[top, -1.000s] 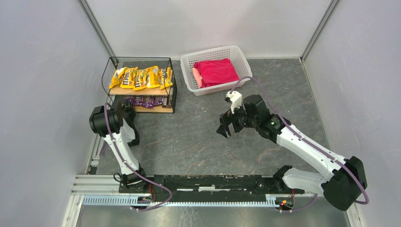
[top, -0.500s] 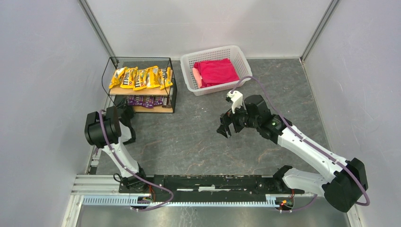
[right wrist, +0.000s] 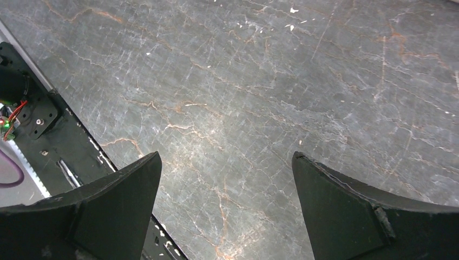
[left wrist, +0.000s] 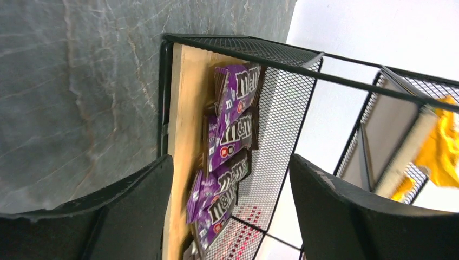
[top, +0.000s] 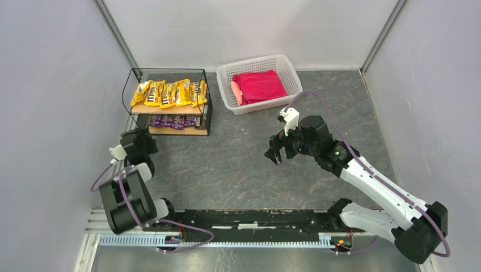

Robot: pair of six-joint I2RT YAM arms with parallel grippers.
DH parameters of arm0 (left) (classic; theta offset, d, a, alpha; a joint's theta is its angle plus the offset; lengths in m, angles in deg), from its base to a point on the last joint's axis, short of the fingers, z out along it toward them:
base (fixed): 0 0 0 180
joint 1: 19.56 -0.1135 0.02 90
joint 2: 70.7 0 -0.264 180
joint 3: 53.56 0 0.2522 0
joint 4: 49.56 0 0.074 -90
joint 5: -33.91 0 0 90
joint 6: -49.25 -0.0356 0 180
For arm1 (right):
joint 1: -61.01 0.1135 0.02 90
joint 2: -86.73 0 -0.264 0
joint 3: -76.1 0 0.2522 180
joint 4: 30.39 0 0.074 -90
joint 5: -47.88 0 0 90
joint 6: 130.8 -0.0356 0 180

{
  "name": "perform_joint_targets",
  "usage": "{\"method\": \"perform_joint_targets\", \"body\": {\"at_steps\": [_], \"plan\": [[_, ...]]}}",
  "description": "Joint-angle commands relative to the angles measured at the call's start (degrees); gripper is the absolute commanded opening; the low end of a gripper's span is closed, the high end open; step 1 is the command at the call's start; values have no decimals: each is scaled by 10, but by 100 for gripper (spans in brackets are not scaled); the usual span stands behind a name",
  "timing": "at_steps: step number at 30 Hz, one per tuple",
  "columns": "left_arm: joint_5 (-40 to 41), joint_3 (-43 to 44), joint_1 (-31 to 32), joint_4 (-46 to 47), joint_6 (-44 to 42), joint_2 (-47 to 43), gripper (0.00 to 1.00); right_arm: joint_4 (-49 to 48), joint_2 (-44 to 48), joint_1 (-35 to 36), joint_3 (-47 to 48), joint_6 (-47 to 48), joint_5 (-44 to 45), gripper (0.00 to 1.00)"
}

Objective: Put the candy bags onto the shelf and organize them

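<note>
1. The grey table carries no loose packet that I can see, so I judge placing is finished and only tidying is left.
2. The shelf stands at far left. The white basket holding a red cloth sits apart on its right.
3. My left gripper faces the lower tier, fingers spread and empty. My right gripper hovers mid-table, also spread and empty.
4. The candy bags: the yellow ones line the top board and the purple ones overlap below. Next I would square up the purple row, entering low and clear of the wire.

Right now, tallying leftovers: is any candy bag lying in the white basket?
No, the top view shows only a red cloth in the white basket.
</note>
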Motion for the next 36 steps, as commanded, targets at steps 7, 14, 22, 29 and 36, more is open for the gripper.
{"method": "perform_joint_targets", "body": {"at_steps": [7,14,22,29,36], "plan": [[-99,41,-16,-293,-233,-318,93,62,86,-1,39,9,110,98],[-144,303,48,-472,-469,-305,92,31,141,-1,55,48,175,98],[-207,556,321,-494,-727,-289,92,-2,175,-1,126,74,245,98],[-300,632,393,-425,-755,-329,96,1,207,-1,212,82,282,98],[-249,645,393,-419,-751,-359,98,-27,252,-2,218,83,333,98]]}}
